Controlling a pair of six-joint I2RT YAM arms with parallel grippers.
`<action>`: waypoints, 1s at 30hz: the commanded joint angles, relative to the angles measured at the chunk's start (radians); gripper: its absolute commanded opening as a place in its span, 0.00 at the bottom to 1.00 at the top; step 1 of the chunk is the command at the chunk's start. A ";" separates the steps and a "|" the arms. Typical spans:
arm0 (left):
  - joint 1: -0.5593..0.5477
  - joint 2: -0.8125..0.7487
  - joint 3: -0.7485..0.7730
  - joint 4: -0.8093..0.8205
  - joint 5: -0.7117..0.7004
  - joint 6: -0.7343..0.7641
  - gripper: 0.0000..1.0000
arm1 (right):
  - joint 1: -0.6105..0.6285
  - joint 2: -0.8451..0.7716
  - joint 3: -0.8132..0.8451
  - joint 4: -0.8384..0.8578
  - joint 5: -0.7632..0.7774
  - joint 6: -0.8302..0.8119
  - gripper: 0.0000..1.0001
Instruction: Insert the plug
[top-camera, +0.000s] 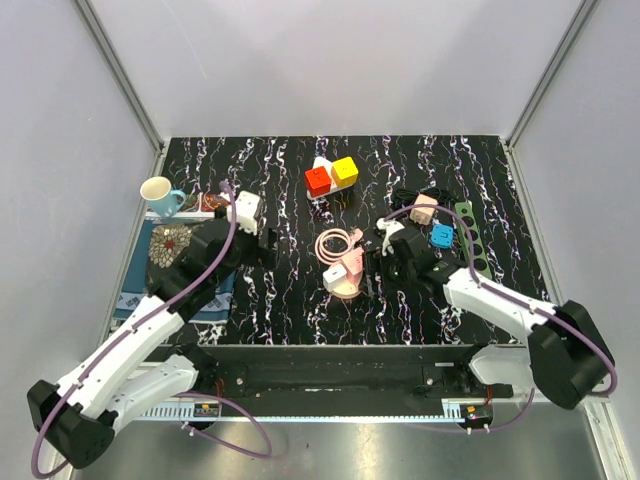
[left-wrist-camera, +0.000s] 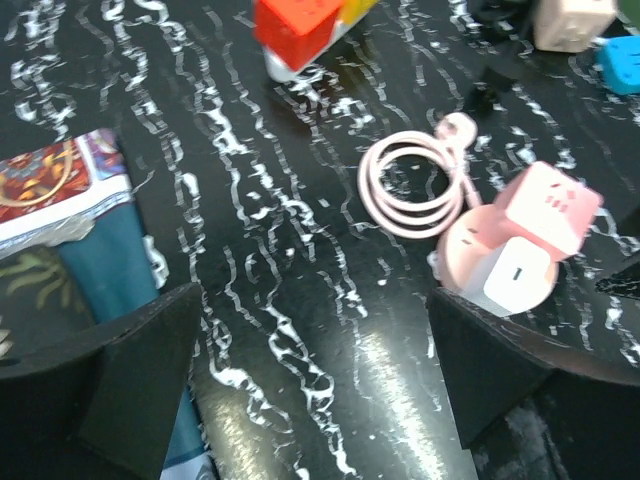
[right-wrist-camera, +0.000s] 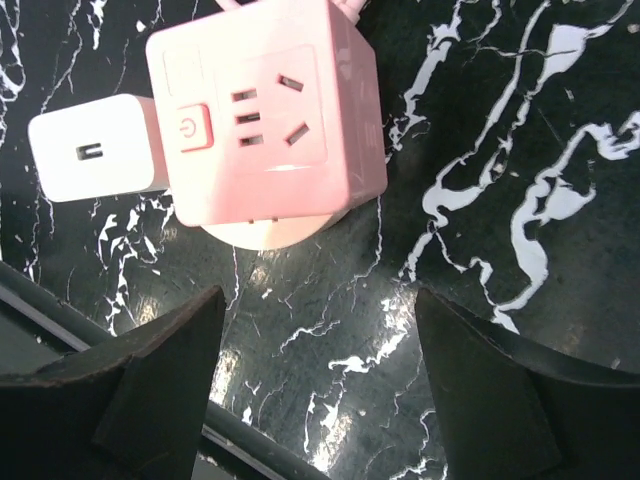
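One cube (right-wrist-camera: 265, 120), one plug (right-wrist-camera: 95, 150), mid-frame from above. Plug's long axis runs left-right, butted against the cube's left side (prongs hidden). Left gripper (left-wrist-camera: 315, 340) and right gripper (right-wrist-camera: 320, 345) both agape, empty.

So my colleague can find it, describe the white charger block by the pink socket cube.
Look to the middle of the black marbled table, where a pink coiled cable lies beside a pink socket cube. Against the cube's side sits the white charger block: plain white among the pink, with one small slot in its face.
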 joint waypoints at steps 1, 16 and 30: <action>0.017 -0.081 -0.061 0.005 -0.176 0.023 0.99 | 0.037 0.089 0.028 0.120 0.028 0.017 0.80; 0.025 -0.274 -0.200 0.132 -0.374 0.064 0.99 | 0.114 0.566 0.505 0.200 0.050 -0.047 0.69; 0.025 -0.281 -0.193 0.115 -0.382 0.070 0.99 | -0.029 0.617 0.736 0.050 0.122 -0.069 0.85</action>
